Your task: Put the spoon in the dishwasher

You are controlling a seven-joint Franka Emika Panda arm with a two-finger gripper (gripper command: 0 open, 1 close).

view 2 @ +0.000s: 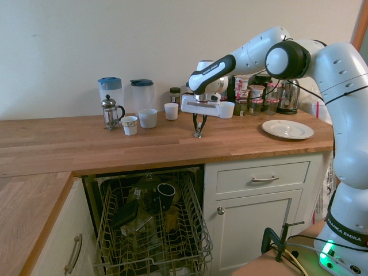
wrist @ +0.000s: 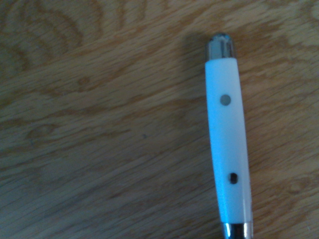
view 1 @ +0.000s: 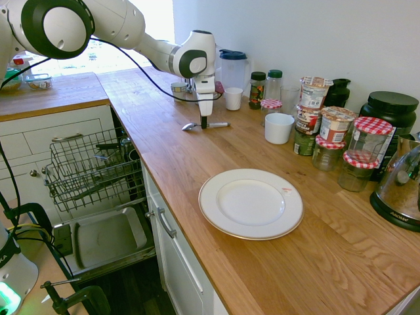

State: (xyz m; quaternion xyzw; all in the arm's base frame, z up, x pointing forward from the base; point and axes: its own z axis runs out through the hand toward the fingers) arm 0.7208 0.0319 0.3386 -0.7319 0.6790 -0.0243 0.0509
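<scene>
The spoon (view 1: 190,126) lies on the wooden counter, silver bowl toward the counter's edge and pale handle (view 1: 218,124) pointing to the wall. My gripper (view 1: 204,122) stands upright over its middle, with the fingers down at the counter and closing in on the spoon's neck. The second exterior view shows the gripper (view 2: 198,132) with its fingertips down at the wood. Up close, the wrist view shows the white handle (wrist: 227,144) flat on the wood grain. Below the counter the dishwasher (view 1: 92,170) is open, with its wire rack (view 2: 152,230) pulled out and its door (view 1: 105,239) dropped down.
A white plate (view 1: 251,203) sits nearer on the counter. White cups (view 1: 279,128), jars (view 1: 335,125) and jugs (view 1: 235,69) line the wall behind the gripper. The rack holds a dark mug (view 2: 165,192) and other items. White drawers (view 2: 261,178) flank the dishwasher.
</scene>
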